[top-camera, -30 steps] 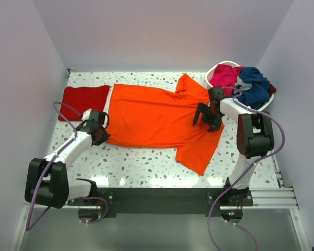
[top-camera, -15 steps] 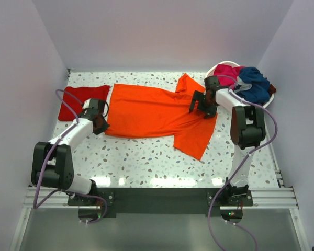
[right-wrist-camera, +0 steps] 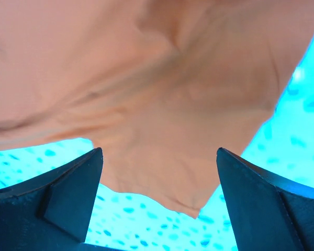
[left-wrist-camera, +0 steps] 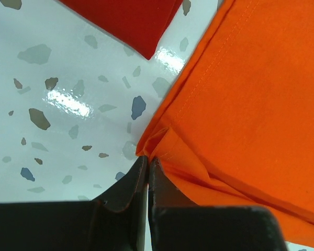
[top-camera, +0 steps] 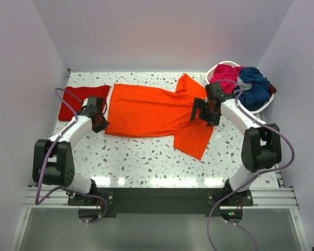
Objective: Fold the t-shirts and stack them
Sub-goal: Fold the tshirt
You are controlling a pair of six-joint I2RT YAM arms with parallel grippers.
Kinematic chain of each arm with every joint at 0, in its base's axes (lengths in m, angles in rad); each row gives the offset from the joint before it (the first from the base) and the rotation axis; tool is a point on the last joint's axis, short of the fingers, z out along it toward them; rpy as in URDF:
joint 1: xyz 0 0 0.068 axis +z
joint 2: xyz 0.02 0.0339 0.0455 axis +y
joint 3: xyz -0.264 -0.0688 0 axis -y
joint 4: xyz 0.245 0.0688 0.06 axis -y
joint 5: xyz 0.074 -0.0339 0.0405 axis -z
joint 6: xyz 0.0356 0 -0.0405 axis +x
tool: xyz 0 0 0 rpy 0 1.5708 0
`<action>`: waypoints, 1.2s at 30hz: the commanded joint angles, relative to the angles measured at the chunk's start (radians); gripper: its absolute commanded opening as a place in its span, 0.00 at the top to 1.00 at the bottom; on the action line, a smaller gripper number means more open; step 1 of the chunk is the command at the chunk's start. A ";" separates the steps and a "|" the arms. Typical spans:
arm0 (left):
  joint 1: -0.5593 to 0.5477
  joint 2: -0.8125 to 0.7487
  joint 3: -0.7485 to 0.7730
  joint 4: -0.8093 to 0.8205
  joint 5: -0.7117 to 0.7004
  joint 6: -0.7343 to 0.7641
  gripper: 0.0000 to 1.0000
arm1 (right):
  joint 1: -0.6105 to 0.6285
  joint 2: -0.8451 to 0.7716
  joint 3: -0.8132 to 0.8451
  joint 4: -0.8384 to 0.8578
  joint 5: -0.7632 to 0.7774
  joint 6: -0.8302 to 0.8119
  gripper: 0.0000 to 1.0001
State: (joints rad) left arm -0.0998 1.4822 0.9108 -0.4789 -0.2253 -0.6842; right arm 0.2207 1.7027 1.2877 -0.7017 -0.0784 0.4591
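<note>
While the red tee lay folded far left, the orange tee lay unfolded; left gripper pinched its corner; right gripper gaped; others filled the basket.

Bright overhead light is flooding the bench, glaring in white patches along its near edge. The right wrist camera is tinting it cyan and washing the orange t-shirt pale and soft.

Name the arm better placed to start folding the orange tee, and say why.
Left, probably. The left hand is shut on the orange tee's hem corner, ready to carry it over. The right hand hangs open above the sleeve end, gripping nothing.
</note>
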 commanded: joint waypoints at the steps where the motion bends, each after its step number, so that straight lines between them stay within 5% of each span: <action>1: 0.018 0.003 0.040 0.005 0.012 0.041 1.00 | 0.008 -0.026 -0.126 -0.055 0.046 0.079 0.07; 26: 0.061 -0.039 0.027 -0.058 0.049 0.075 1.00 | 0.028 -0.084 -0.376 -0.007 -0.037 0.213 0.13; 36: 0.060 -0.106 -0.010 -0.079 0.046 0.072 1.00 | 0.086 -0.043 -0.404 0.060 -0.037 0.245 0.32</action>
State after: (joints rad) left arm -0.0505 1.4128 0.9108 -0.5423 -0.1761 -0.6315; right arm 0.2642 1.6302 0.9241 -0.7151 -0.0608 0.6495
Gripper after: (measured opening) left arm 0.051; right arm 0.693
